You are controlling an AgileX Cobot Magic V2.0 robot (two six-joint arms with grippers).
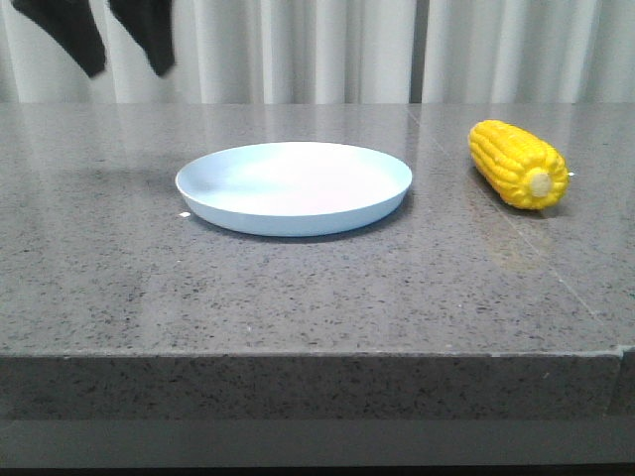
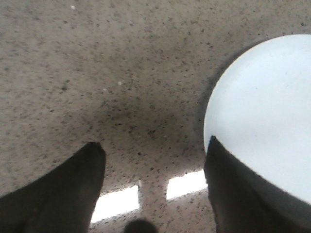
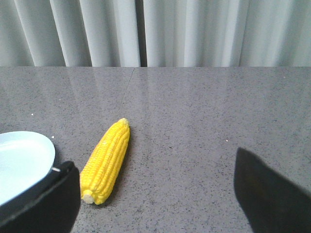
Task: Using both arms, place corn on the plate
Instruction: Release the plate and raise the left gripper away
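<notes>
The yellow corn (image 1: 518, 164) lies on the grey table at the right, its pale cut end toward me. The pale blue plate (image 1: 294, 186) sits empty at the table's middle. My left gripper (image 1: 121, 45) hangs open and empty high at the far left, above the table left of the plate; its wrist view shows the gripper (image 2: 153, 150) over bare table with the plate's rim (image 2: 218, 102) beside one finger. My right gripper (image 3: 155, 170) is open and empty; the corn (image 3: 107, 160) lies just ahead of one finger, next to the plate (image 3: 24, 160). The right gripper is out of the front view.
Pale curtains (image 1: 327, 50) hang behind the table. The table's front edge (image 1: 298, 352) runs across the front view. Bright window reflections (image 2: 146, 194) show on the tabletop under the left gripper.
</notes>
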